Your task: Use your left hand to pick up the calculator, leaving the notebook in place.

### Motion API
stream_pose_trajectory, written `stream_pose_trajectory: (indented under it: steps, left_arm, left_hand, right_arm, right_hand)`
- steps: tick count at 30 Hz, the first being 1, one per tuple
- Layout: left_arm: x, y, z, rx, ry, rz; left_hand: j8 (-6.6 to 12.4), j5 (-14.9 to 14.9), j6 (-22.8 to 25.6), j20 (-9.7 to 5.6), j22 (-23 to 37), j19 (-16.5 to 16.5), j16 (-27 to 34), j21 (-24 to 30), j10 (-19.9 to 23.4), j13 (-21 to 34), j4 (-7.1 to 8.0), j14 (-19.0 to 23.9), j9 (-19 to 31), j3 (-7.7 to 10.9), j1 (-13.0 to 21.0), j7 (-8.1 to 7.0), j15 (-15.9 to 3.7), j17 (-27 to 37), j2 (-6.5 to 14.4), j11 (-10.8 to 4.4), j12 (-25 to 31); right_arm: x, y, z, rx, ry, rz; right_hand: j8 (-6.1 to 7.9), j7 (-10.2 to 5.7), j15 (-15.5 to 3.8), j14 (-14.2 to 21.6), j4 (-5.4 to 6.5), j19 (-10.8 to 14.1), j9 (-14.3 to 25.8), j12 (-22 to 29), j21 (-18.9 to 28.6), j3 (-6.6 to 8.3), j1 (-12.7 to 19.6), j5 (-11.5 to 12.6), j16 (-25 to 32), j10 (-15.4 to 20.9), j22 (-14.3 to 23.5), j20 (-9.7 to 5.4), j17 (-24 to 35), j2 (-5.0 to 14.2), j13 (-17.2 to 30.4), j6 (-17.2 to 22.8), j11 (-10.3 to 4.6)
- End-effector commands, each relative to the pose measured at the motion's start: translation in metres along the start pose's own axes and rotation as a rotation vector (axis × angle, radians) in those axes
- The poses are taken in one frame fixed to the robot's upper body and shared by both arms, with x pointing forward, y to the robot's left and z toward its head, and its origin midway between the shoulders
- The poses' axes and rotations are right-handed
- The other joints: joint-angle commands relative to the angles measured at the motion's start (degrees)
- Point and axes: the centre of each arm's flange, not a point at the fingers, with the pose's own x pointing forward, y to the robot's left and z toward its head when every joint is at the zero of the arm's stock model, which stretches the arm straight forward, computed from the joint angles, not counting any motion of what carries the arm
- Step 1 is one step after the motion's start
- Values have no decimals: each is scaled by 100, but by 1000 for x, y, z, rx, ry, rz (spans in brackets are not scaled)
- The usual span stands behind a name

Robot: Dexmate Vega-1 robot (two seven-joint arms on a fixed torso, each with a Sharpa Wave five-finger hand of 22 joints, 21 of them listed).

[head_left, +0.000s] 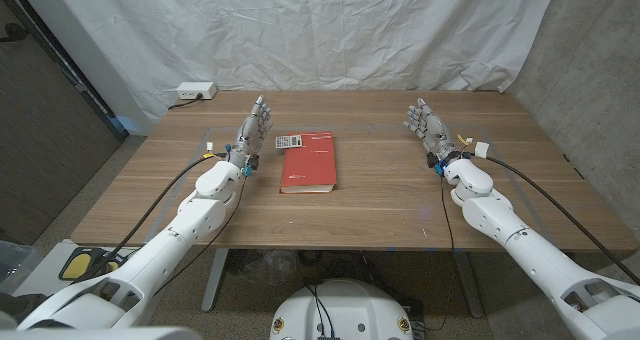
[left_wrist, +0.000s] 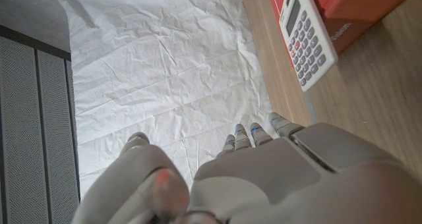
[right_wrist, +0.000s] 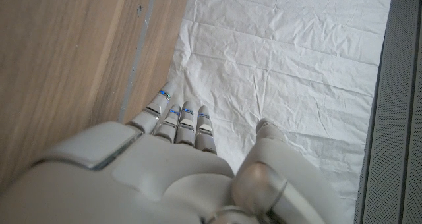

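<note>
Calculator (head_left: 289, 141): lies on the far left corner of the red notebook (head_left: 309, 162), keys up, overhanging its left edge; in the left wrist view (left_wrist: 304, 34) it sits apart from the fingers.
Notebook: closed, mid-bench, between the two arms.
Left hand (head_left: 252, 132): just left of the calculator, fingers extended and apart, holding nothing, not touching it.
Right hand (head_left: 428, 127): well right of the notebook, fingers spread, empty.
Bench (head_left: 400, 195): wooden; a white box (head_left: 195, 91) sits on its far left corner.

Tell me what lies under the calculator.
The calculator lies on the red notebook's corner nearest the left hand, its edge overhanging the table. The cover beneath it is hidden.
</note>
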Motion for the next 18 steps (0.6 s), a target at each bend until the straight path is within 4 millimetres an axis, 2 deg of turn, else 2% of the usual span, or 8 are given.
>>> stream_pose_trajectory:
  steps: [1, 7, 9, 18]
  left_arm:
    - [0, -6, 3, 8, -7, -7]
    - [-3, -12, 14, 128, -10, 21]
    - [-4, -12, 10, 73, -21, 1]
    - [-7, -10, 5, 75, -22, 9]
  left_hand:
    - [45, 39, -64, -438, 16, -31, 29, 41, -11, 22, 12, -14, 30, 12, 71, -8, -9, 18, 20, -9, 46]
    - [47, 52, -51, -420, 14, -21, 39, 45, 19, 22, -2, 23, 29, 20, 107, -15, -23, 18, 50, -40, 57]
    - [42, 57, -64, -409, 14, -22, 39, 45, 3, 23, -6, 27, 30, 24, 122, -12, -24, 18, 64, -54, 50]
    - [71, 80, 26, -390, 13, 4, 51, 54, 89, 24, -29, 88, 31, 46, 192, -37, -35, 19, 135, -46, 79]
  right_arm:
    - [-3, 9, 4, 6, -5, -7]
    - [-8, 7, 6, 15, -12, -16]
    - [-11, 6, 9, 20, -18, -21]
    - [-18, 2, 17, 14, -22, -38]
  right_hand:
    - [40, -12, 1, 83, -7, 57, 29, 45, 37, 37, 55, 38, 38, 60, 25, -172, 27, -13, 7, 63, -14]
    - [46, -17, 0, 118, -15, 79, 29, 55, 27, 36, 58, 34, 51, 89, 26, -167, 26, -9, 7, 83, -15]
    - [49, -19, -2, 122, -16, 85, 29, 59, 25, 34, 56, 32, 53, 100, 26, -163, 27, -9, 6, 92, -24]
    - [55, -10, -4, 167, -17, 115, 29, 70, 15, 27, 46, 24, 70, 136, 28, -153, 30, -3, 6, 117, -14]
